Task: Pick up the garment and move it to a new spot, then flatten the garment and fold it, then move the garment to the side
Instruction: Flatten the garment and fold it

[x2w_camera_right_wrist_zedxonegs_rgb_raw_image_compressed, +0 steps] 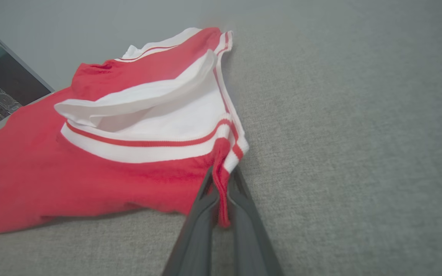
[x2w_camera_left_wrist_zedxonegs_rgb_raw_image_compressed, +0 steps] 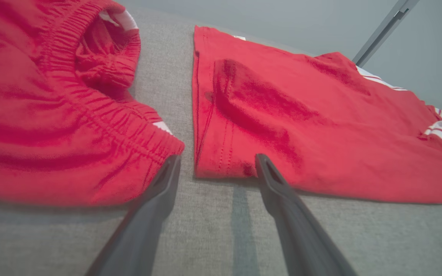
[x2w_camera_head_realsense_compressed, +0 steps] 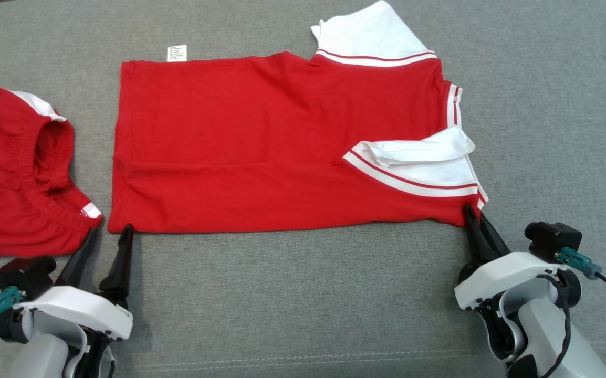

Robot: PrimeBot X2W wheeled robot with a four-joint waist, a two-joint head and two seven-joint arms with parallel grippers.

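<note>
The garment [x2w_camera_head_realsense_compressed: 261, 147] is a red shirt with white, red-striped sleeves, lying folded lengthwise on the grey cloth surface. My right gripper [x2w_camera_head_realsense_compressed: 475, 214] is shut on the garment's near right corner; in the right wrist view a pinch of red fabric [x2w_camera_right_wrist_zedxonegs_rgb_raw_image_compressed: 221, 184] stands between the closed fingers [x2w_camera_right_wrist_zedxonegs_rgb_raw_image_compressed: 202, 214]. My left gripper [x2w_camera_head_realsense_compressed: 111, 231] stands open at the garment's near left corner [x2w_camera_left_wrist_zedxonegs_rgb_raw_image_compressed: 221, 161], with one finger [x2w_camera_left_wrist_zedxonegs_rgb_raw_image_compressed: 270, 180] at the hem and the other finger [x2w_camera_left_wrist_zedxonegs_rgb_raw_image_compressed: 163, 184] beside the red shorts.
Red shorts [x2w_camera_head_realsense_compressed: 14, 173] with an elastic waistband lie bunched at the left, close to my left gripper. Grey cloth surface [x2w_camera_head_realsense_compressed: 303, 294] spreads in front and to the right [x2w_camera_right_wrist_zedxonegs_rgb_raw_image_compressed: 359, 134]. A small white label [x2w_camera_head_realsense_compressed: 177, 53] sticks out at the garment's far edge.
</note>
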